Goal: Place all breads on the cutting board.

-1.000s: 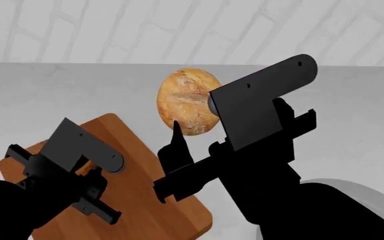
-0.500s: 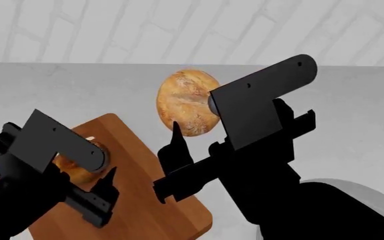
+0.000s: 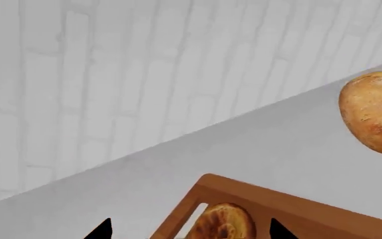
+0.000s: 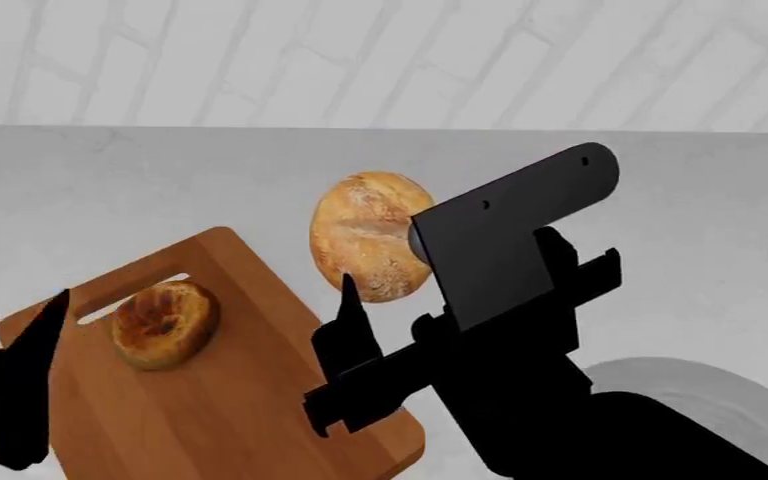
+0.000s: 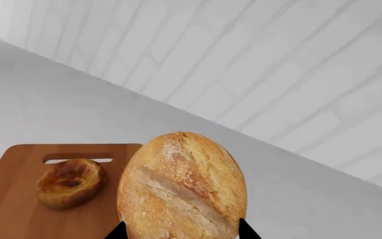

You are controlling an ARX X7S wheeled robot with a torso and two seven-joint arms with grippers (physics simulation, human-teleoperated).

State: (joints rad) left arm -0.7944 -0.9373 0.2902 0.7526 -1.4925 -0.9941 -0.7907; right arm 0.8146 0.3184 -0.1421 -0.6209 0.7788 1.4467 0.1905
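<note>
Black jaws of the right gripper (image 4: 357, 330) pinch the pale floury roll (image 4: 365, 235), held up at the board's 2 o'clock, likely ready to carry across. At 9 o'clock the left gripper (image 4: 17, 400) stands spread and empty, apparently clear of the glossy dark roll (image 4: 163, 322), which lies on the wooden cutting board (image 4: 251, 400) beside its slot. Two rolls, one board; one grey plate (image 4: 704, 395) at 4 o'clock.

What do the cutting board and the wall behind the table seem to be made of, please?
The cutting board looks like wood with a smooth matte finish: warm brown with faint grain streaks. The wall looks like white-painted brick, judging by its staggered mortar lines.
</note>
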